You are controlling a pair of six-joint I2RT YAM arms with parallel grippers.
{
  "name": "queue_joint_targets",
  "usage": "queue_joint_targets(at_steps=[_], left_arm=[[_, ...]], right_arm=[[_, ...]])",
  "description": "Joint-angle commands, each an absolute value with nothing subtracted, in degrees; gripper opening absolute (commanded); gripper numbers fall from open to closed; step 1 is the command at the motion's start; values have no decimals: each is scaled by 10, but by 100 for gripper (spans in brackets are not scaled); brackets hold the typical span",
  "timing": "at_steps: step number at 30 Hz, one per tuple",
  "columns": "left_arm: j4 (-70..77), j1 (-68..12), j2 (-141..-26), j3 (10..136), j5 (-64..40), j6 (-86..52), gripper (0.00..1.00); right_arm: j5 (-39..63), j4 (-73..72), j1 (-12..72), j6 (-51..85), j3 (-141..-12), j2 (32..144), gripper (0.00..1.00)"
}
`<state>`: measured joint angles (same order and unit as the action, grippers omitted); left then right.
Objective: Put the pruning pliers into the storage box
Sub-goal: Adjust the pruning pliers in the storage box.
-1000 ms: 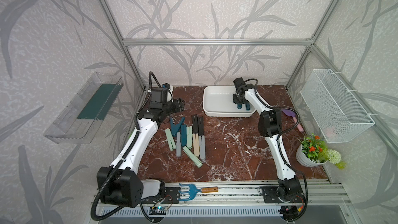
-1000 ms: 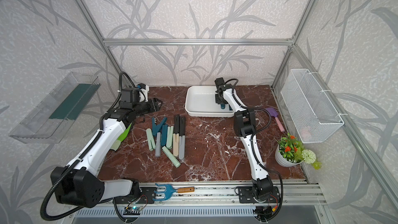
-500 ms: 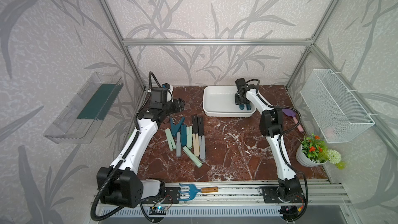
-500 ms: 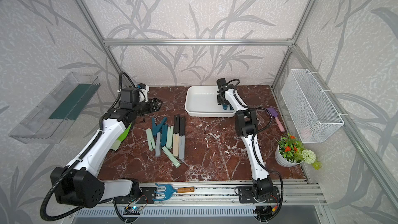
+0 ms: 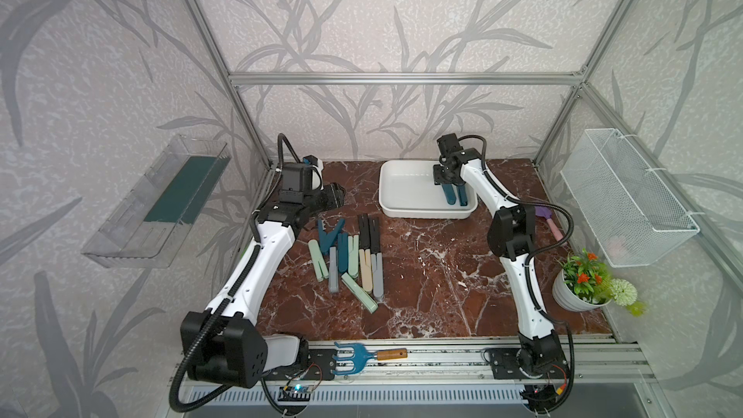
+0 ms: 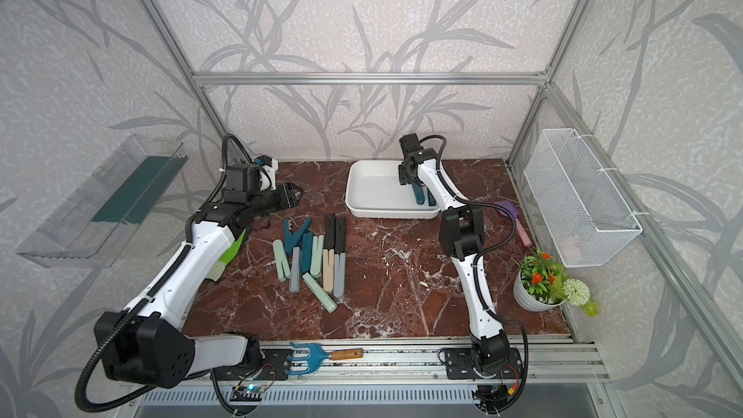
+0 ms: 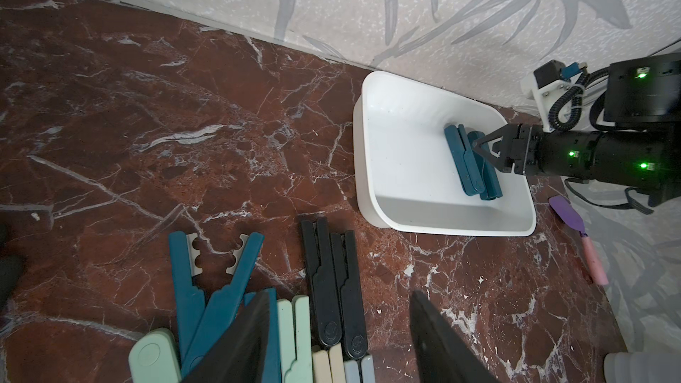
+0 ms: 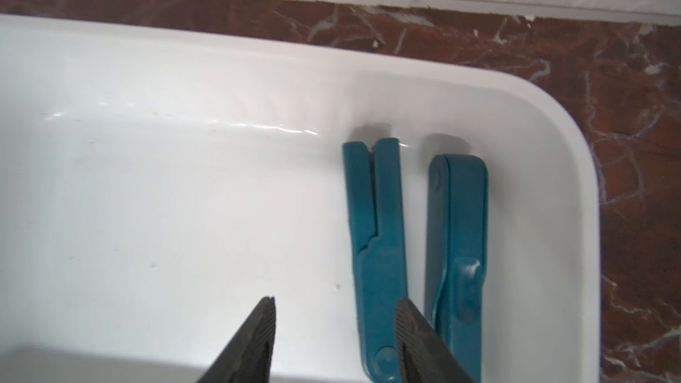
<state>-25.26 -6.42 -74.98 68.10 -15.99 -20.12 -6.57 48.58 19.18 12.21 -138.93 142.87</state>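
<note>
Both jaws are gaping empty; two teal pruning pliers (image 8: 379, 245) are lying in the storage box (image 5: 418, 213), perhaps ten others (image 5: 364, 251) waiting outside.

Both top views look down from high up at the front, facing the back wall, and see the whole table (image 5: 442, 283). The left wrist camera sits high over the table and looks across at the storage box (image 7: 423, 224). The right wrist camera is very close above that box, looking down into it. All views share the box and the two teal pliers (image 8: 379, 245) inside.
</note>
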Motion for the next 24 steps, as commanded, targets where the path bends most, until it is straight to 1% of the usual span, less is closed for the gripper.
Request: queue_joint_targets(at_steps=[1,6,17,24], left_arm=[[-256,-64,-743,691,-154,-195,61],[-265,-64,-732,692,-142,-192,61],[-264,-64,-732,689,-137,-192,61],[-261,-65,-742,683,-145,-193,61]], right_arm=[[-34,452,197,135,-1369,1443,51],[20,457,182,155,-1415,1498,50],[-23,448,156,153,-1410,1508,50],[2,458,132,143,-1432,1520,50]])
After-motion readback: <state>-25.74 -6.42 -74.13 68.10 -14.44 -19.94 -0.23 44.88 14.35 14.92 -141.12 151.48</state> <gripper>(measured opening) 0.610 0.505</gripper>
